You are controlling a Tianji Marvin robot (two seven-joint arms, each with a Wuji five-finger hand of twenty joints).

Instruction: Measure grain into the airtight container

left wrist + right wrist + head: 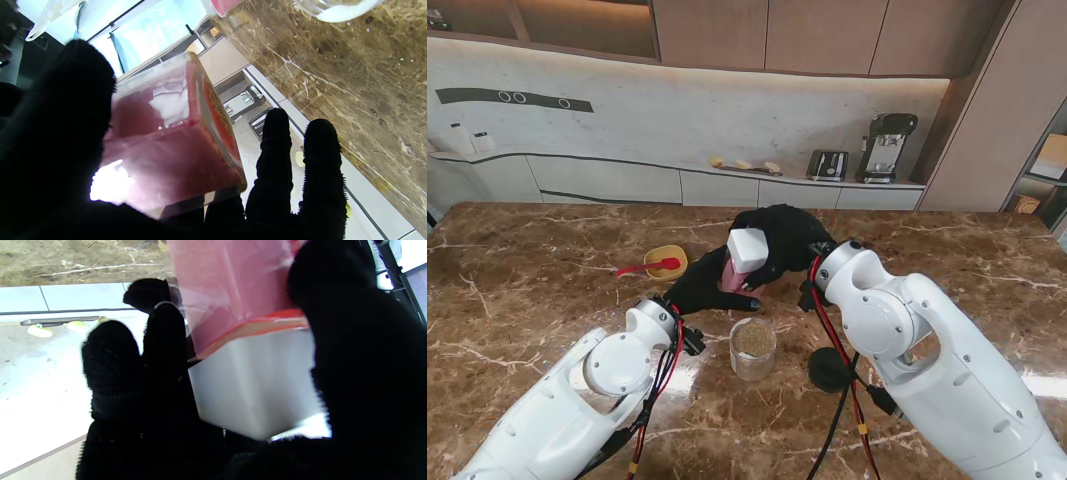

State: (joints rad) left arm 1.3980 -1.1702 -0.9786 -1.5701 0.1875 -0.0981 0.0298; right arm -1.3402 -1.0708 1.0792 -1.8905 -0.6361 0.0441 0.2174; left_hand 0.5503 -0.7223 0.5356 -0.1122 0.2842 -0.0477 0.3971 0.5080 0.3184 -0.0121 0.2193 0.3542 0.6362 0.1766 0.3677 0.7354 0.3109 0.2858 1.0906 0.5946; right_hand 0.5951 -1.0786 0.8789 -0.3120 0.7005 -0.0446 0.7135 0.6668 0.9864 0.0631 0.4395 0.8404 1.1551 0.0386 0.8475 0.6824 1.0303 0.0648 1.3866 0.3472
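Nearest me, a clear round jar [753, 349] holds brown grain beside a black round lid [829, 369]. My black-gloved right hand grips, and the left [712, 290] is closing around, a tilted pink translucent container with a white cap [743, 256] over it.

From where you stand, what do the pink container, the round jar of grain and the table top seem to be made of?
Pink container: probably translucent plastic, since light shows through its tinted walls; its white lid looks opaque and matte.
Round jar: clear glass or plastic, I cannot tell which; the grain shows through it.
Table top: polished brown marble or imitation, veined and reflecting light.
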